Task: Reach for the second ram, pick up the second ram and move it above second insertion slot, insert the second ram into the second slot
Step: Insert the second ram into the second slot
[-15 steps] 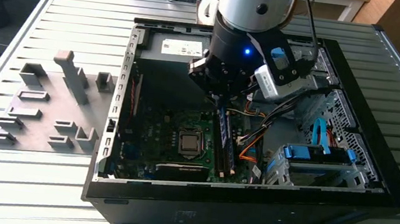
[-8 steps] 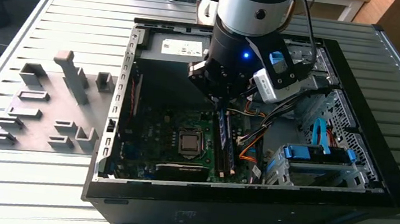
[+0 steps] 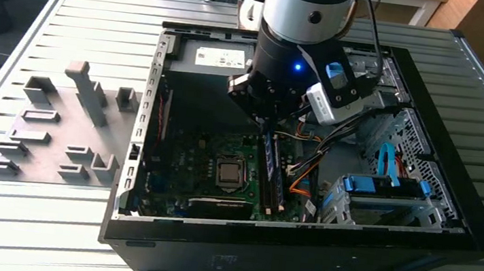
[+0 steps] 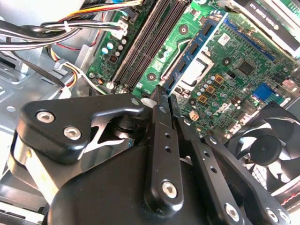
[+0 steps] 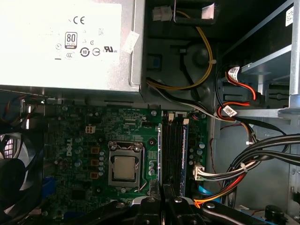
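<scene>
My gripper (image 3: 267,121) reaches down into the open computer case (image 3: 453,200), over the far end of the memory slots (image 4: 150,44). Its fingers (image 4: 159,122) are shut on the second ram (image 4: 194,50), a thin blue-green stick with dark chips. The stick stands on edge and runs out from the fingertips, parallel to the slots. In the exterior view the second ram (image 3: 272,176) lies along the slots just right of the processor socket (image 3: 230,173). I cannot tell whether it touches a slot. In the first wrist view the gripper (image 5: 164,197) sits at the end of the dark slots (image 5: 174,150).
A silver power supply (image 5: 65,42) fills the case's far end. Cable bundles (image 5: 253,159) run beside the slots. A black fan (image 4: 267,145) sits at the board's edge, and a drive cage with blue clips (image 3: 382,189) is at the exterior view's right. A grey fixture plate (image 3: 60,128) lies on the table.
</scene>
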Robot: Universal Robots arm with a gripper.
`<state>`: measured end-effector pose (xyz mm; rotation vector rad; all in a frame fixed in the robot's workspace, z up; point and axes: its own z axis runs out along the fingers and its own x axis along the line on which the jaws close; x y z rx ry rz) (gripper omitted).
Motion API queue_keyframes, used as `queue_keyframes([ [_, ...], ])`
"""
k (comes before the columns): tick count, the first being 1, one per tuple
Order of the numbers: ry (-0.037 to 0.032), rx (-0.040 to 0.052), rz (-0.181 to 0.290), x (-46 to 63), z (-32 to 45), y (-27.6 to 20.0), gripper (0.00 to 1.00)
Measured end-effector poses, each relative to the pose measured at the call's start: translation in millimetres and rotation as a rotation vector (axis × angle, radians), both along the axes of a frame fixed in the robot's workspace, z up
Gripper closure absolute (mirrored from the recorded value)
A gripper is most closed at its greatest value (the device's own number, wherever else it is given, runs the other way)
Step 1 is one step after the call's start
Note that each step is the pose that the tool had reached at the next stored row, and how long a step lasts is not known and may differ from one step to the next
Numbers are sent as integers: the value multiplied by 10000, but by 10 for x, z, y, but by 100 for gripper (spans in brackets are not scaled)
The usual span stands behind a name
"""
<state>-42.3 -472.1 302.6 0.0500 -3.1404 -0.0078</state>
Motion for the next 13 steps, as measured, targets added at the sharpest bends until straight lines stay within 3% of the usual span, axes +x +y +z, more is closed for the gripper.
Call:
queue_keyframes([
  [13,-19,-4,-42,60,-202,-17,86],
])
